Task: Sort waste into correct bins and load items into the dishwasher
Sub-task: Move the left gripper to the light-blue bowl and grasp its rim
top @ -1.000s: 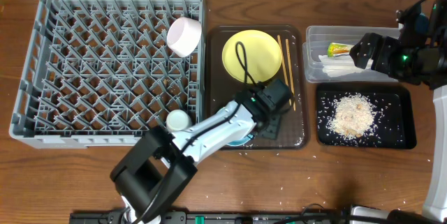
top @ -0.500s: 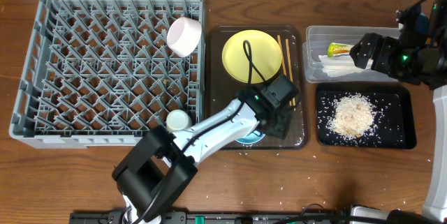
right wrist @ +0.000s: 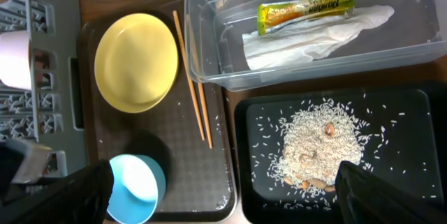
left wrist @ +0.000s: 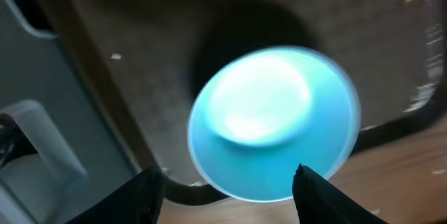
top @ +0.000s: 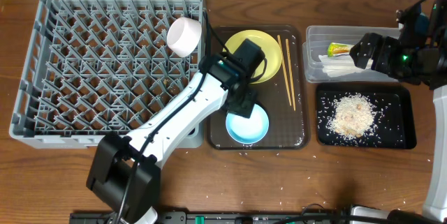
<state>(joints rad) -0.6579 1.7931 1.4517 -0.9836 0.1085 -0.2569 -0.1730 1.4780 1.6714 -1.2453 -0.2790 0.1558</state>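
Observation:
The light blue bowl (top: 248,125) stands upright at the front of the brown tray (top: 293,137). It also shows in the left wrist view (left wrist: 272,123) and the right wrist view (right wrist: 133,190). My left gripper (top: 243,104) hangs open and empty just above the bowl's back rim (left wrist: 230,185). The yellow plate (top: 269,53) and the chopsticks (top: 286,70) lie on the brown tray. The white bowl (top: 184,35) leans in the grey rack (top: 105,63). My right gripper (top: 363,51) is open and empty above the clear tub (top: 314,35), which holds the wrapper (right wrist: 305,9) and the paper (right wrist: 314,37). The white cup is hidden.
The black tray (top: 401,137) at the front right holds a heap of rice (top: 351,116) with loose grains around it. A few grains lie on the table in front of the brown tray. My left arm crosses the rack's front right corner.
My left arm has swung from the right part of the brown tray towards its back left. The blue bowl, half covered before, now shows almost whole. The right arm has not moved.

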